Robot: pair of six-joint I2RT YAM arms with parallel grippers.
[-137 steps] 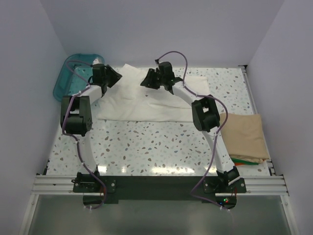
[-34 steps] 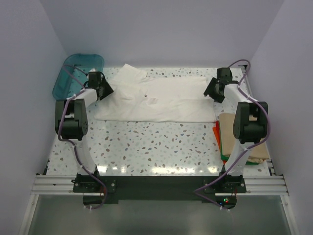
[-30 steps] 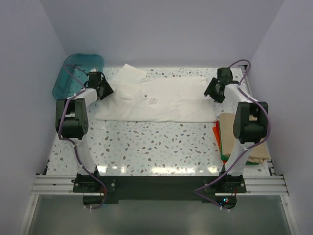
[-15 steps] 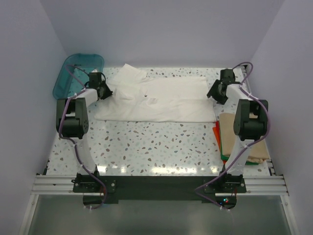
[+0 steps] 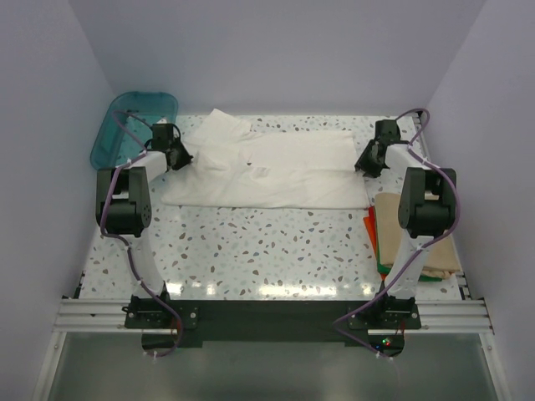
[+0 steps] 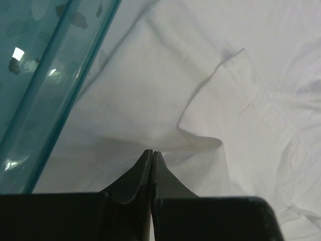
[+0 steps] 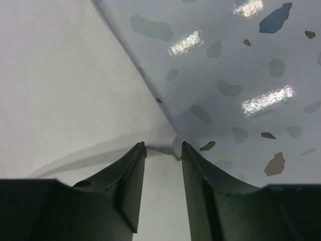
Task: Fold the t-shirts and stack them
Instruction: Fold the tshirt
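An off-white t-shirt (image 5: 276, 171) lies spread across the far half of the table. My left gripper (image 5: 178, 155) is at its left end; in the left wrist view its jaws (image 6: 152, 152) are pressed together on a puckered fold of the off-white cloth (image 6: 241, 100). At the shirt's right end is my right gripper (image 5: 369, 160). In its own view the right gripper (image 7: 161, 145) is open, and a corner of the white cloth (image 7: 60, 75) lies between the fingers. A folded tan t-shirt (image 5: 389, 221) lies at the right on orange-red (image 5: 371, 230) and green (image 5: 384, 269) ones.
A teal translucent tub (image 5: 125, 117) stands at the far left corner, and its wall (image 6: 30, 75) runs close beside the left gripper. The speckled table (image 5: 267, 251) is bounded by white walls on three sides. My right forearm hangs over the stack of folded shirts.
The left jaws have shut on the shirt's left end. The right jaws have narrowed around the shirt's right corner. Earlier, the right arm moved out from near the shirt's middle to its right end.
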